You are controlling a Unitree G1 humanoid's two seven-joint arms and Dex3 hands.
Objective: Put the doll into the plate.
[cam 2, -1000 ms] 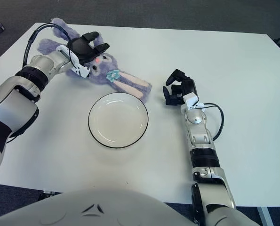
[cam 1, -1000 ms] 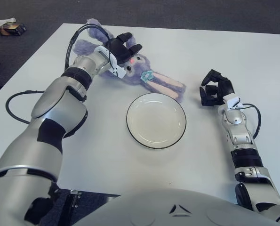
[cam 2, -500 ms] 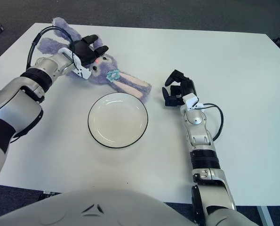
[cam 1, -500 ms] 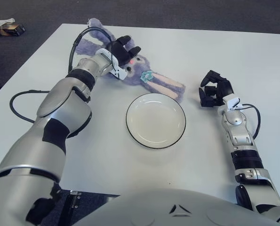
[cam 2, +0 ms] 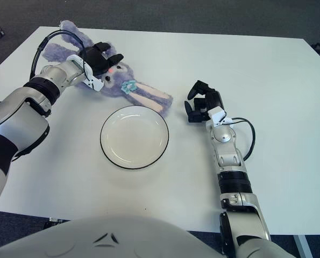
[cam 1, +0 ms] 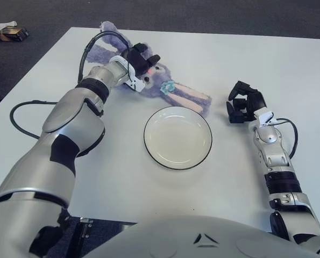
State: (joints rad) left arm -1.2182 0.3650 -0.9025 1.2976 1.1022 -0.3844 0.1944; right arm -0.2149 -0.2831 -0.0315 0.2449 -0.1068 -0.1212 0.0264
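Fingers (cam 1: 143, 58) on one doll (cam 1: 165, 88), one plate (cam 1: 178, 137)

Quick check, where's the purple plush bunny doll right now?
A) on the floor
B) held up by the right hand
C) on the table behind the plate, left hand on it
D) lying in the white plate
C: the purple plush bunny doll lies on the white table beyond the empty white round black-rimmed plate, with the left hand closing over its head; the right hand shows to the right of the plate.
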